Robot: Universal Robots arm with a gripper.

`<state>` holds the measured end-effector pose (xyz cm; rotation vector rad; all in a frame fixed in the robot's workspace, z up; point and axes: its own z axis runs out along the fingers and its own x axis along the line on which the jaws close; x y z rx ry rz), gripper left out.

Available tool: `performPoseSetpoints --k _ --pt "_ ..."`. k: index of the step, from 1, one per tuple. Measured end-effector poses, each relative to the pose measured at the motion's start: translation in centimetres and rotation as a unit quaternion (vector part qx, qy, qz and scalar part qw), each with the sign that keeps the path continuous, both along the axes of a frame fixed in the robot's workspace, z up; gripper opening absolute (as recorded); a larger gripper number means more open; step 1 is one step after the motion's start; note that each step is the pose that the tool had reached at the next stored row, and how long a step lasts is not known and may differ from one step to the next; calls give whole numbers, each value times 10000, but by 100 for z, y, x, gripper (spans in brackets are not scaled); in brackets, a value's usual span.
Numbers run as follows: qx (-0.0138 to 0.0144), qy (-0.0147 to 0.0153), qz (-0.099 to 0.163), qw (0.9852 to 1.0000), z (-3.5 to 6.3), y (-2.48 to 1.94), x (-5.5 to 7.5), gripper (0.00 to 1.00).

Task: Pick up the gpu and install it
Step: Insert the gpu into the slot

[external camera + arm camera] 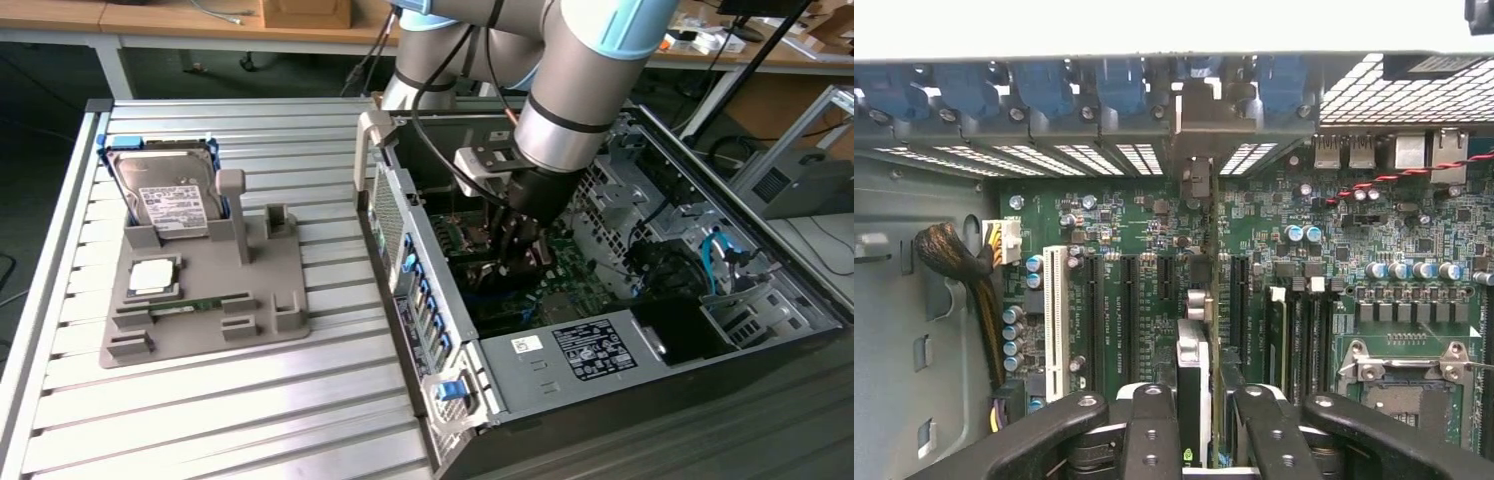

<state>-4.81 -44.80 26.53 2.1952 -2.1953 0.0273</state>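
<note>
In the wrist view my gripper [1194, 405] is shut on the gpu [1192, 365]. The thin card is seen edge-on between the black fingers [1152, 425], and its silver bracket [1199, 115] reaches to the case's rear slot wall. The card hangs over the green motherboard [1144, 225], in line with the black expansion slots [1126, 320]; whether its edge touches a slot I cannot tell. In the exterior view the arm reaches down into the open computer case [434, 290], where the gripper [521, 250] holds the dark gpu [534, 262] low over the board.
A white slot [1056, 310] and a cable bundle [954, 255] lie beside the black slots; the CPU socket [1409, 370] is on the other side. On the exterior view's left, a grey holder [267, 310] carries a hard drive [167, 195], a chip [154, 275] and a memory stick [200, 303].
</note>
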Motion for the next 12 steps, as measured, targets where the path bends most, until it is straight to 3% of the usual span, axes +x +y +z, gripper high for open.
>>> performPoseSetpoints --k 12 --pt "0 0 12 10000 -5 4 0 27"
